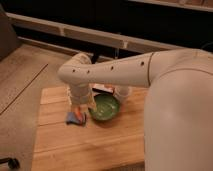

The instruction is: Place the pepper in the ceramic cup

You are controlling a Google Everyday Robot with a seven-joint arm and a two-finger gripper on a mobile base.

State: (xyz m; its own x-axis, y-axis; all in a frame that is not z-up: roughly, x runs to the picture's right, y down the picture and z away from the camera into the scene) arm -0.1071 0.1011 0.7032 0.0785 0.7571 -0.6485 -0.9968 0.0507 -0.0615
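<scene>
Near the left rim of the green bowl (106, 108), our gripper (85, 109) hangs well above the pepper (80, 116), fingers spread wide and holding nothing we can see.

We find the pepper lying on the blue sponge (72, 119) at the left of the wooden table (85, 146), just beside the bowl. The ceramic cup (123, 93) stands beyond the bowl's far right rim, partly hidden behind the arm. We judge the pepper light, smooth-skinned and a little yielding, so it may roll or slip on the soft sponge beneath it. We would take it across its thicker middle with the fingers square to its length. We would press gently and stay clear of the tapered tip, where a pinch could squirt it loose.
</scene>
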